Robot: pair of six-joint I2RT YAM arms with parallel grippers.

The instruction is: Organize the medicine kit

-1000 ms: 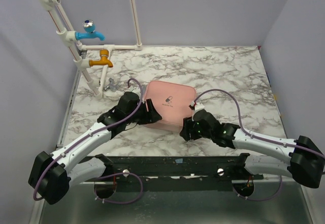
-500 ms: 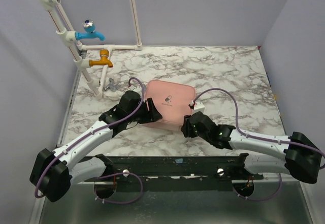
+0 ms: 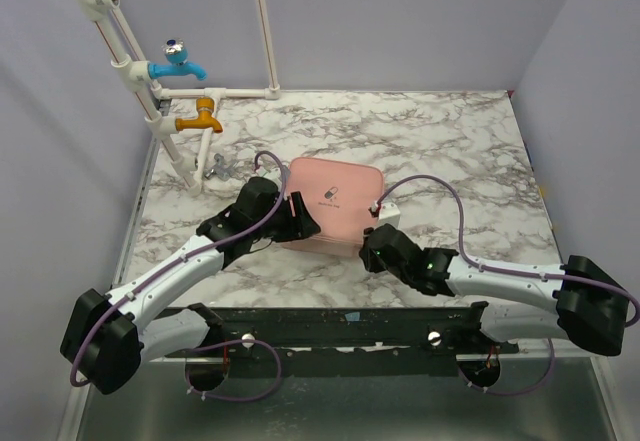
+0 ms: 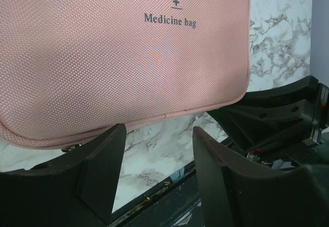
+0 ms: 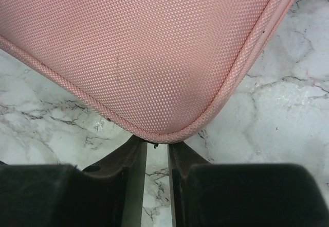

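The pale pink medicine kit (image 3: 335, 206) is lying closed, logo up, at the centre of the top view on the marble worktop (image 3: 450, 141), so the organizing is looking barely begun, with the opening not yet done. The left claw (image 3: 297, 216) is sitting spread at its left edge, gripping nothing. The right claw (image 3: 370, 251) is standing nearly pressed together at the kit's lower right corner; whether it is pinching a zip pull cannot be told.

medicine kit (image 5: 154, 47) cropped in both wrist views
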